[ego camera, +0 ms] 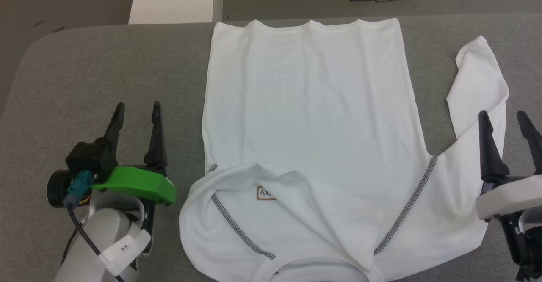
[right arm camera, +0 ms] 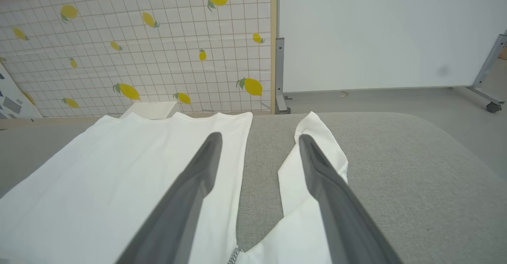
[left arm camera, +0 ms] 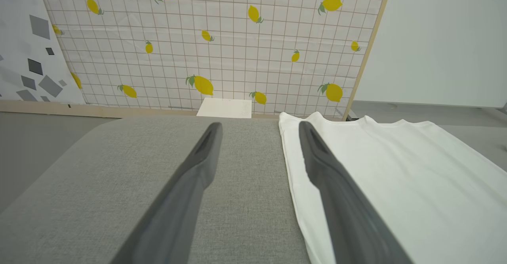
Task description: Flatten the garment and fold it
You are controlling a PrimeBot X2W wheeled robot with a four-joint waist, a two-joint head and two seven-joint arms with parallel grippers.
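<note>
your left gripper hovered at the lower left of the head view, jaws spread wide and empty over the grey table, just beside the left edge of the garment. the garment lay mostly flat across the middle of the frame, hem toward the top near the white box, with its lower-left shoulder part folded in over the body and its other sleeve stretched out to the right. your right gripper stood at the lower right over that outstretched sleeve, jaws likewise parted and gripping nothing.
</note>
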